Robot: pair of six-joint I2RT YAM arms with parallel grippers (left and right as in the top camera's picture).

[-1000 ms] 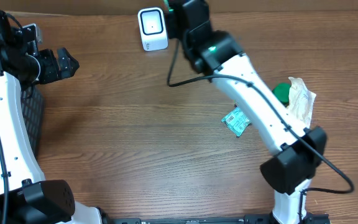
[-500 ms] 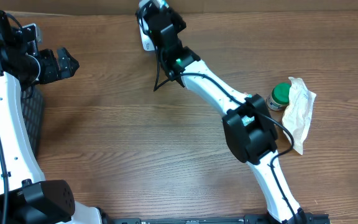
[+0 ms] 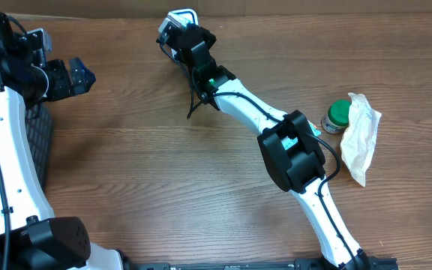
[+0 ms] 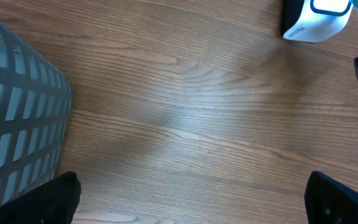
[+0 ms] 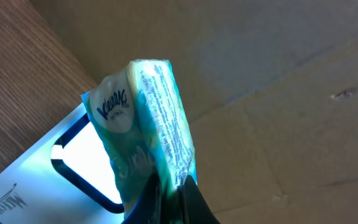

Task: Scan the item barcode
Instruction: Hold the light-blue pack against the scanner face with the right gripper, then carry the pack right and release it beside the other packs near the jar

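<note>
Wood-grain table (image 3: 126,165) w/ cardboard wall (image 5: 278,74) behind scanner (image 4: 312,26), basket (image 4: 11,112) at left.

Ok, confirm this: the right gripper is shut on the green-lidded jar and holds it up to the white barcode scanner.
Wrong on the item. The right gripper is shut on a Kleenex tissue pack, not the jar, and holds it up to the white barcode scanner, as the right wrist view shows.

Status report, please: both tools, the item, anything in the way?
Left tool open, empty. Right tool shut on tissue pack, held before scanner. Nothing seen between them.
</note>
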